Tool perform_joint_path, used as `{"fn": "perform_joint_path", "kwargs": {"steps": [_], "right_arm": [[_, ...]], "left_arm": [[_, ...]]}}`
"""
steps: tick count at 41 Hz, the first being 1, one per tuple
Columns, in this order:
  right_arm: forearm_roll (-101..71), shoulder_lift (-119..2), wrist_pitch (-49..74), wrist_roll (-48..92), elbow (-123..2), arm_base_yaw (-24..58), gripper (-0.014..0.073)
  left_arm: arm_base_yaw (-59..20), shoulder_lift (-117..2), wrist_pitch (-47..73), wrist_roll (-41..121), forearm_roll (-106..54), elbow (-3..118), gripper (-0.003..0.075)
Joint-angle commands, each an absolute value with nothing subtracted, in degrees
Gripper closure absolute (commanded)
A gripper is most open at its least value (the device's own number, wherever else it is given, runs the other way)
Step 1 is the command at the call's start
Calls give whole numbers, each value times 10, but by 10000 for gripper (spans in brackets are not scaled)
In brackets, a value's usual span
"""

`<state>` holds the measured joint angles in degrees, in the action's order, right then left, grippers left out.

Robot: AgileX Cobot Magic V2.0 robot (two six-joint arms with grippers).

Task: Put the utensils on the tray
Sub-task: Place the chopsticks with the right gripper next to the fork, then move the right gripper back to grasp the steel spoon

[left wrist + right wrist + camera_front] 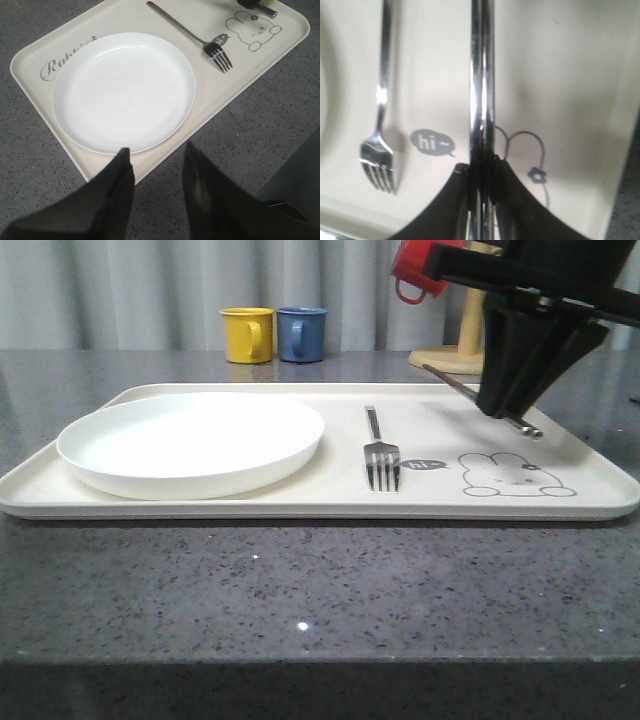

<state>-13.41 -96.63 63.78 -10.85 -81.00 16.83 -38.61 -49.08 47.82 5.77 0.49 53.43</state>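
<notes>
The cream-white tray [300, 498] with its rabbit drawing lies on the grey table. A silver fork [381, 453] rests on the tray beside the "hi" bubble, tines toward me. My right gripper [503, 410] hangs over the rabbit drawing, shut on a pair of metal chopsticks [450, 380] that slant just above the tray. In the right wrist view the chopsticks [482, 75] run straight out from the shut right gripper [482, 162], with the fork [380, 125] alongside. My left gripper [157, 152] stands open and holds nothing, above the tray [30, 65] edge near the plate.
A round white plate [190, 445] fills the tray's left half. Behind the tray stand a yellow mug [247, 334] and a blue mug [302, 333]. A red mug [415, 270] hangs on a wooden stand [465, 340] at the back right.
</notes>
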Motion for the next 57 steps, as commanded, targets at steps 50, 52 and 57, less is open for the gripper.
{"fn": "perform_joint_path", "kwargs": {"steps": [50, 52, 57], "right_arm": [[-108, -907, 619, -105, -827, 182, 335], [-75, -887, 632, -97, -827, 182, 335], [11, -849, 669, -94, -827, 177, 337]], "left_arm": [[-391, -489, 439, 53, 4, 549, 490], [-391, -489, 439, 53, 4, 549, 490], [-391, -489, 439, 53, 4, 549, 490]]}}
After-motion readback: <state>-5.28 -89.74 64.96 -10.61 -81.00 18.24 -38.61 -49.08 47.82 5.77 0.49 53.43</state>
